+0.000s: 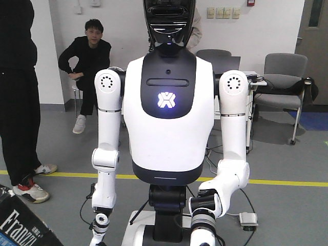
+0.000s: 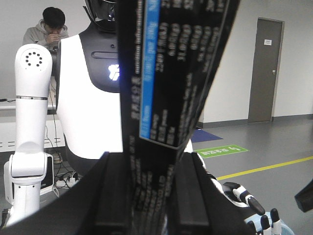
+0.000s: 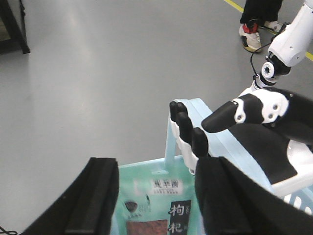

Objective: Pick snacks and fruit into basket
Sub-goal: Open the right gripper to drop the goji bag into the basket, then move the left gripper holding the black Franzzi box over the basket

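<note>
White lettering "Franz…", cut by the frame edge, on the black glossy packet (image 1: 23,225); Chinese characters "枸杞" on the black vertical strip of the mint-green pouch (image 3: 161,196); its white label's print illegible.

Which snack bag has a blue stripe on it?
The black packet pinched in the left claw; a blue stripe runs down it. The mint-green pouch by the right claw has a black strip instead.

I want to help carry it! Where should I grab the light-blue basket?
Probably hold the basket by its rounded rim, coming from above, beside the black-and-white hand curled over that edge. The rim is a lip that fingers can hook, and the mint-green pouch covers the middle.
</note>
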### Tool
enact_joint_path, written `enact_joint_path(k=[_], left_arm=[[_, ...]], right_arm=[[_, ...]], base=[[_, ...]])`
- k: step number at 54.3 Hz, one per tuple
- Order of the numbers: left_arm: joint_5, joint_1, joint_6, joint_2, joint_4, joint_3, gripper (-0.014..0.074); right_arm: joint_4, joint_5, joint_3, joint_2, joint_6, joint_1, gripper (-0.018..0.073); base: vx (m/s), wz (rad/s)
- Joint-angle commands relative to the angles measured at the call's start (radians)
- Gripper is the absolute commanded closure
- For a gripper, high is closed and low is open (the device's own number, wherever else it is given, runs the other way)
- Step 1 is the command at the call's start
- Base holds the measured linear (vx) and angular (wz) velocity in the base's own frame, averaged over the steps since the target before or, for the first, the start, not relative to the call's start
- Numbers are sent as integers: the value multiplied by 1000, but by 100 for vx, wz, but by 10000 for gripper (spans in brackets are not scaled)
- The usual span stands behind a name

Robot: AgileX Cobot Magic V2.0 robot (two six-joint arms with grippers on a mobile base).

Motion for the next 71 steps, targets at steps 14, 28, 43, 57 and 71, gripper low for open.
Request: enact_joint_path(k=[14,28,43,57,71], left_arm=[[-88,-5,-20,4,-33,-27,596],[-126,-5,-186,5,107,-27,596],[-163,-5,-312,6,150,-27,596],[-194,-5,-312,111,150,-68,596],[-339,-5,-312,341,416,-179,596]], right_arm=[[127,-135,-27,-18,-15,-3,52],[175,-275,-27,-98,19,-3,200],[486,-258,-27,-284,75,-3,574],[697,-139,-27,-421,63,-3,569],[720,27,-27,-495,63,-3,568]], base=[[0,0],[0,0],[0,0],[0,0],[0,0]])
